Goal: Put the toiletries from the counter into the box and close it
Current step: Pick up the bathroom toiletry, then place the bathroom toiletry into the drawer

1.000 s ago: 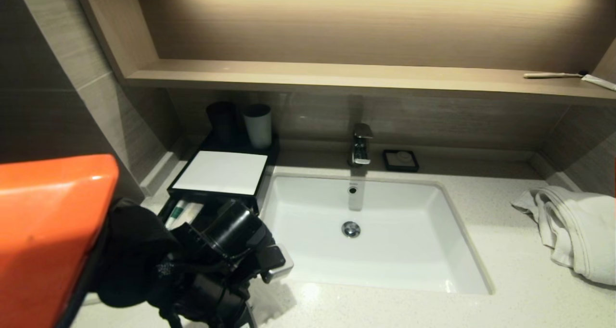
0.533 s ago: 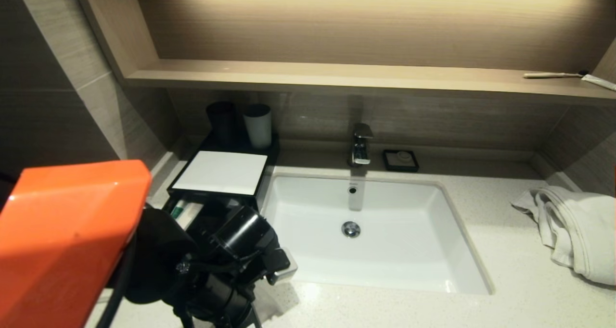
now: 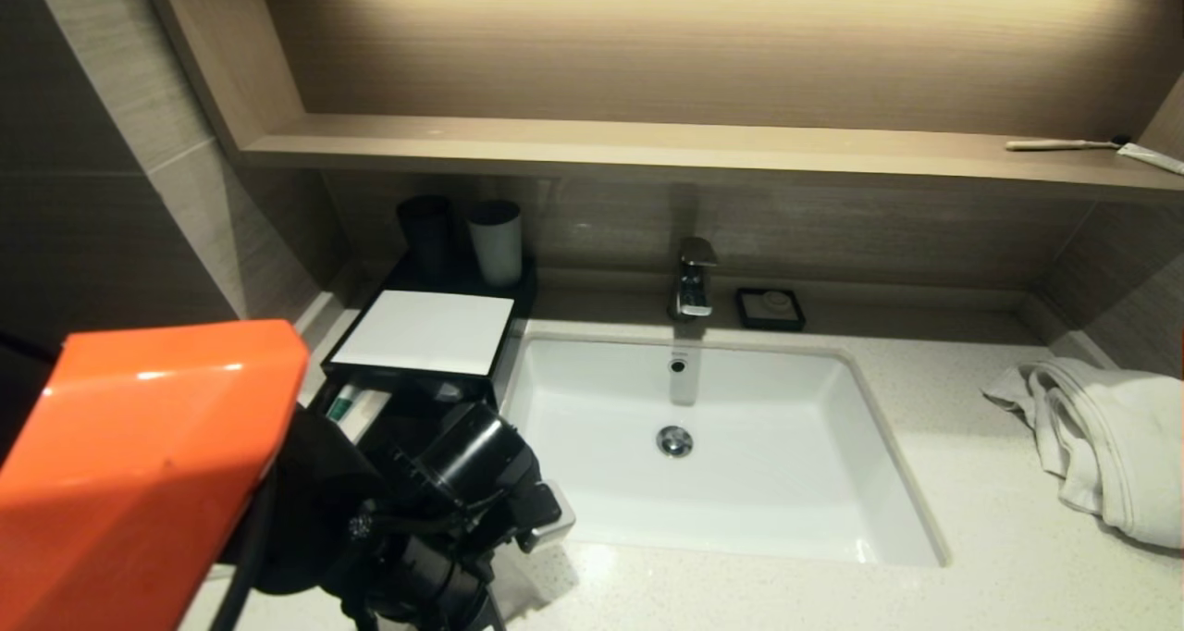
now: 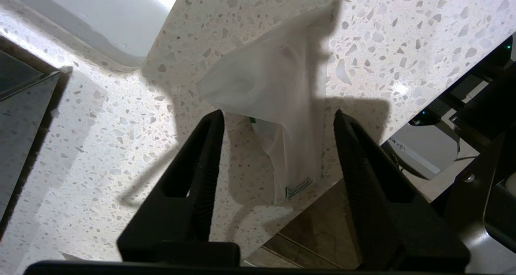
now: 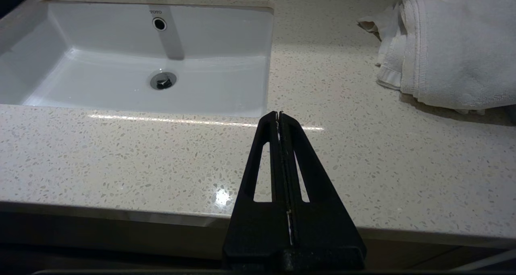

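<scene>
A thin white sachet (image 4: 282, 89) with a small green print lies on the speckled counter (image 4: 121, 138), near its front edge. My left gripper (image 4: 278, 113) is open and hangs just above the sachet, one finger on each side, touching nothing. In the head view the left arm (image 3: 453, 483) is at the front left and hides its fingers. The black box with a white lid (image 3: 421, 332) stands left of the sink. Its front part is open and shows green-and-white tubes (image 3: 356, 407). My right gripper (image 5: 278, 113) is shut and empty over the counter's front edge.
The white sink (image 3: 601, 400) fills the middle, with the tap (image 3: 694, 279) and a black soap dish (image 3: 770, 307) behind it. A crumpled white towel (image 3: 1101, 437) lies at the right. Two cups (image 3: 495, 241) stand behind the box. A toothbrush (image 3: 1064, 144) lies on the shelf.
My left arm has swung to the right and a little toward the counter's front edge, and now covers more of the box's open front. Nothing else has moved.
</scene>
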Motion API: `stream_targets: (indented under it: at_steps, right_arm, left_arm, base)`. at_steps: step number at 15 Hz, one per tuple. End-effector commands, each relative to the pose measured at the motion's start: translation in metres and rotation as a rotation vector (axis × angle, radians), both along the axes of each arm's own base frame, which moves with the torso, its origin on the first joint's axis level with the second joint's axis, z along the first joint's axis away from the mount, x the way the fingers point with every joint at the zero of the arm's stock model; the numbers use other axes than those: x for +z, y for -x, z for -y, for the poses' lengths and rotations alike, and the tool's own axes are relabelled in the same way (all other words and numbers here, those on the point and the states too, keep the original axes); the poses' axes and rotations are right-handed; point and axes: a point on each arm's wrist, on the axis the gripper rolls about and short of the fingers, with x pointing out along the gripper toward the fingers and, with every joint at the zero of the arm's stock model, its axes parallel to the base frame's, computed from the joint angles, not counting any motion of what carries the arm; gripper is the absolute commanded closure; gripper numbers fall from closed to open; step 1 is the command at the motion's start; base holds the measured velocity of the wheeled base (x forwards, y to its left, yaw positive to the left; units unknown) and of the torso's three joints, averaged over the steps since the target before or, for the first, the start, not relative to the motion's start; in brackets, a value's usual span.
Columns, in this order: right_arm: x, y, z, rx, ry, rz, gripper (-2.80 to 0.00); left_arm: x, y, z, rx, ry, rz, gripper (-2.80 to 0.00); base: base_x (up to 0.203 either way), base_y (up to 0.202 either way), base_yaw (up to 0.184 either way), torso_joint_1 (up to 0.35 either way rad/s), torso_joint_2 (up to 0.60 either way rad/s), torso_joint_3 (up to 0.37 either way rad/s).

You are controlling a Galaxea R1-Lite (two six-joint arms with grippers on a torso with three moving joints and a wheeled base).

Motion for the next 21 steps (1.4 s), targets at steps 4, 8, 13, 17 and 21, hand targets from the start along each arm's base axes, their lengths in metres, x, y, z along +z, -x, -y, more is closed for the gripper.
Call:
stream_targets:
  at_steps: [4, 8, 13, 17, 21]
  right_arm:
    - [0.000, 0.000, 0.000, 0.001, 0.000, 0.000, 0.00]
    - [0.000, 0.000, 0.000, -0.001, 0.000, 0.000, 0.00]
    - [0.000, 0.000, 0.000, -0.001, 0.000, 0.000, 0.00]
    - [0.000, 0.000, 0.000, 0.001, 0.000, 0.000, 0.00]
    - [0.000, 0.000, 0.000, 0.001, 0.000, 0.000, 0.00]
  left_arm:
    - [-0.001, 0.001, 0.000, -0.003, -0.006, -0.003, 0.00]
    - [0.012, 0.002, -0.001, 0.007, 0.032, 0.032, 0.00]
    - [0.056, 0.005, -0.010, 0.101, 0.149, 0.168, 0.00]
    - [0.082, -0.018, -0.021, 0.336, 0.252, 0.256, 0.00]
    - [0.076, -0.050, -0.047, 0.607, 0.253, 0.269, 0.00]
  base:
    - [0.000, 0.000, 0.000, 0.000, 0.00, 0.000]
    - [0.000, 0.000, 0.000, 0.000, 0.00, 0.000]
    - [0.000, 0.000, 0.000, 0.000, 0.00, 0.000]
    - [0.000, 0.000, 0.000, 0.000, 0.00, 0.000]
    - [0.000, 0.000, 0.000, 0.000, 0.00, 0.000]
